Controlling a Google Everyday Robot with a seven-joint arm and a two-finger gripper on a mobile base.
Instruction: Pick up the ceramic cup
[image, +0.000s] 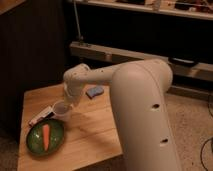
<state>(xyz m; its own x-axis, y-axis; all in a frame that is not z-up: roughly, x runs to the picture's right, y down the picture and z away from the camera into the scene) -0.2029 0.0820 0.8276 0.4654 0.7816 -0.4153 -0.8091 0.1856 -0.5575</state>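
The ceramic cup (62, 111) is a small pale cup with a round rim. It is at the left of the wooden table (90, 135), just beyond the green bowl. My gripper (66, 103) reaches down from the white wrist right at the cup's upper right rim. The wrist hides most of the gripper. I cannot tell whether the cup rests on the table or is lifted off it.
A green bowl (35, 142) holding a carrot (46, 136) sits at the table's front left. A flat white bar (40, 116) lies left of the cup. A blue sponge (95, 91) lies at the back. My large white arm (145, 115) covers the table's right side.
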